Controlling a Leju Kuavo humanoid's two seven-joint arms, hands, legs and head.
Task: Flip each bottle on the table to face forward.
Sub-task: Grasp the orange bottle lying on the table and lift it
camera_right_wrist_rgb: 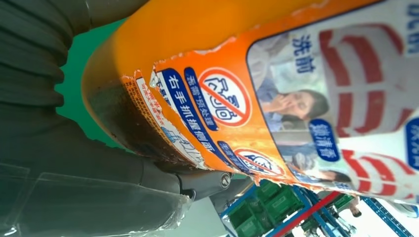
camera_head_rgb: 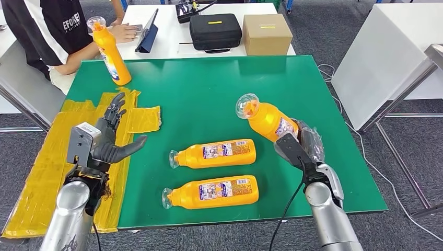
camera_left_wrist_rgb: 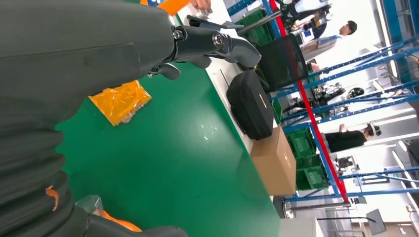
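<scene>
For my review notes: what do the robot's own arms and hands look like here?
Both arms are silver metal tubes. The left hand is dark grey with black fingers, and a grey box sits at its wrist. The right hand is dark too, partly wrapped in clear plastic film, with a black block on its wrist and a black cable hanging down along the forearm.

Two bottles (camera_head_rgb: 215, 153) (camera_head_rgb: 211, 192) lay on their sides in the middle of the table (camera_head_rgb: 209, 89), one in front of the other. To their right, the right hand (camera_head_rgb: 305, 142) held a tilted bottle (camera_head_rgb: 264, 119). Another bottle (camera_head_rgb: 111, 51) stood at the table's far left corner. Behind the table sat a case (camera_head_rgb: 214, 31) and a box (camera_head_rgb: 267, 34).
</scene>
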